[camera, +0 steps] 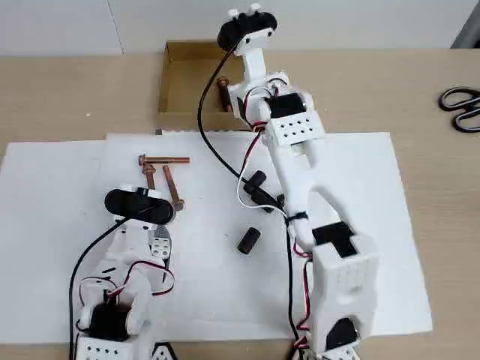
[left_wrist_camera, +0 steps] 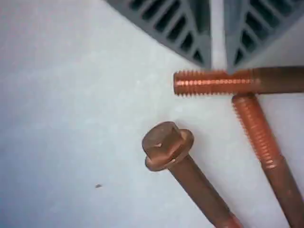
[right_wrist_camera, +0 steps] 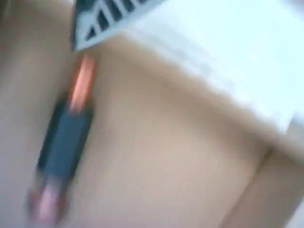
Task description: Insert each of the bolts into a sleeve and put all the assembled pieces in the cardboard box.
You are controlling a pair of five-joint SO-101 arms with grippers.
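Four copper bolts lie loose on the white paper: two crosswise point(camera: 165, 160), two lengthwise point(camera: 150, 176) point(camera: 174, 187). My left gripper point(left_wrist_camera: 217, 61) hovers shut just over the threaded end of one crosswise bolt point(left_wrist_camera: 213, 81), holding nothing. Four black sleeves point(camera: 256, 180) point(camera: 262, 196) point(camera: 248, 240) rest mid-paper beside the right arm. My right gripper point(camera: 234, 101) is inside the cardboard box point(camera: 174, 112), open. An assembled bolt in its sleeve point(camera: 223, 94) point(right_wrist_camera: 66, 137) lies on the box floor just off one grey finger point(right_wrist_camera: 109, 19).
Scissors point(camera: 461, 109) lie at the table's far right edge. The white paper point(camera: 60, 225) covers the table in front of the box. The right arm's cables point(camera: 247, 191) trail across the paper near the sleeves.
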